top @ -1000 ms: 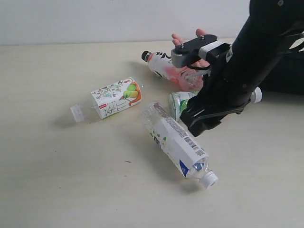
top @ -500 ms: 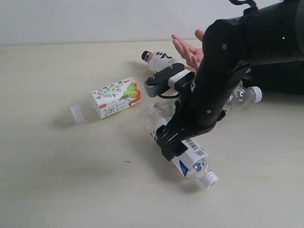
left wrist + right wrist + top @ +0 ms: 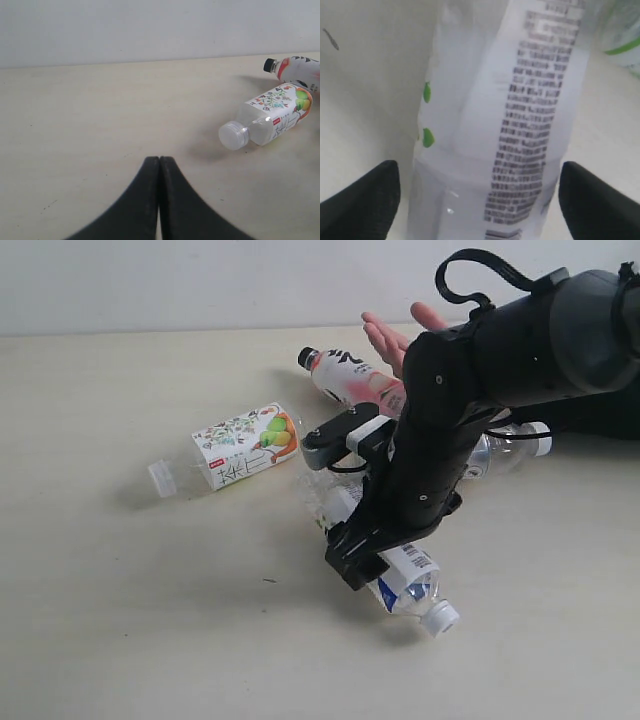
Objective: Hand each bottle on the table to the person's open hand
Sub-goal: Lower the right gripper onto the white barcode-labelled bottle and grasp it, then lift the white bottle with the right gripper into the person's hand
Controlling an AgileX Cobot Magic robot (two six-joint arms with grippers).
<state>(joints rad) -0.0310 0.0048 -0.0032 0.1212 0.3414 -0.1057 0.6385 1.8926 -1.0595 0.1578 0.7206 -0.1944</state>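
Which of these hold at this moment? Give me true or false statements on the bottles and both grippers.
1. The right gripper is open, with one finger on each side of the barcode bottle. True.
2. The left gripper holds the floral bottle. False: it is shut on nothing, and the floral bottle lies apart from it on the table.
3. The barcode bottle stands upright. False: it lies on its side on the table.
4. The pink bottle has a black cap. True.
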